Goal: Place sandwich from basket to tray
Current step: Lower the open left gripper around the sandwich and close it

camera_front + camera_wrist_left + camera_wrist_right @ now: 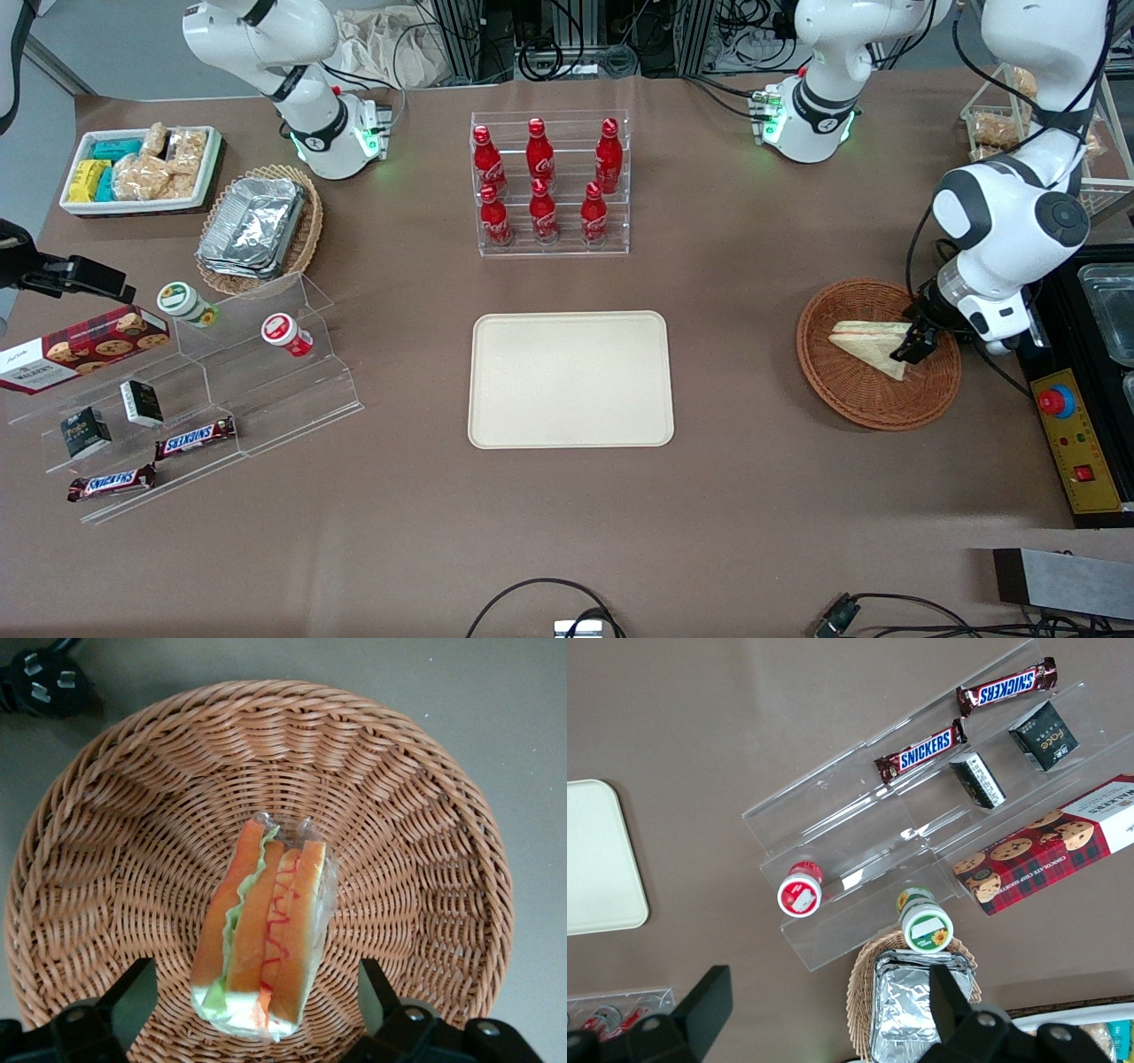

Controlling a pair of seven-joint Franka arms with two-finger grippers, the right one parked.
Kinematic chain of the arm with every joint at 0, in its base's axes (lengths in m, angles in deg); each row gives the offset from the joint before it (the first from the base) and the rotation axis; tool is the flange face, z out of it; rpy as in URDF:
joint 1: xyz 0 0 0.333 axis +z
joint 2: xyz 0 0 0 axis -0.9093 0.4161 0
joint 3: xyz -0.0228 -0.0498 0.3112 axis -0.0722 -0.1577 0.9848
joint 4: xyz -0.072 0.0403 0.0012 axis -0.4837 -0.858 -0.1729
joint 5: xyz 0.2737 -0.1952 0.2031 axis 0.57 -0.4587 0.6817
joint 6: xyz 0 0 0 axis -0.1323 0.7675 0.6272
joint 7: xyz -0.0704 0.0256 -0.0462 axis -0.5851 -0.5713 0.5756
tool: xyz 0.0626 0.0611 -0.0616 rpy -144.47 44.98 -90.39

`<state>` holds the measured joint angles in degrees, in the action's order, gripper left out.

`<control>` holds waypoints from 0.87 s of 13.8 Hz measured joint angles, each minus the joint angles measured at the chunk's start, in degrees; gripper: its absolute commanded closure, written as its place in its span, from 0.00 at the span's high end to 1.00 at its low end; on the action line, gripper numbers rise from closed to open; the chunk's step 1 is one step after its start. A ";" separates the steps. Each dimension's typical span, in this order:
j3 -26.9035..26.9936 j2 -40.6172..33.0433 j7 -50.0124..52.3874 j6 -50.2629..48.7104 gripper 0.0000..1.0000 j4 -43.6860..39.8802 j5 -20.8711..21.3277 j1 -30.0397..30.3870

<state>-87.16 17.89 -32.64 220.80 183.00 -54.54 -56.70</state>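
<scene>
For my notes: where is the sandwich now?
The sandwich lies in the basket, toward the working arm's end, with the open gripper around it.

you get even, bright overhead light on the desk [753, 496], with soft short shadows. the gripper [917, 344] hangs over the basket [850, 399], its dark fingers [124, 1005] blurred close up. the foil containers [252, 226] throw mild glare.

Six red cola bottles [542, 182] upright in a clear rack [551, 241]. Toward the parked arm's end: white deep tray of snack packets [140, 170], tan oval basket [306, 232] holding foil containers [252, 228], clear stepped stand [266, 390] bearing two small cups [188, 304], cookie box [82, 347], Snickers bars [195, 437]. Toward the working arm's end, yellow control box with red button [1056, 400].
</scene>
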 measured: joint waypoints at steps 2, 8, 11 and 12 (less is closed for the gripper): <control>-0.01 0.51 -0.01 0.37 0.98 0.00 0.00 0.00; -0.19 1.28 -0.05 0.89 0.12 0.00 0.00 -0.07; -0.42 1.34 -0.45 0.99 0.09 0.00 0.00 -0.16; -0.45 1.34 -0.58 1.00 0.10 0.00 0.00 -0.16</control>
<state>-87.61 19.23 -33.21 221.80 183.00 -54.53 -56.86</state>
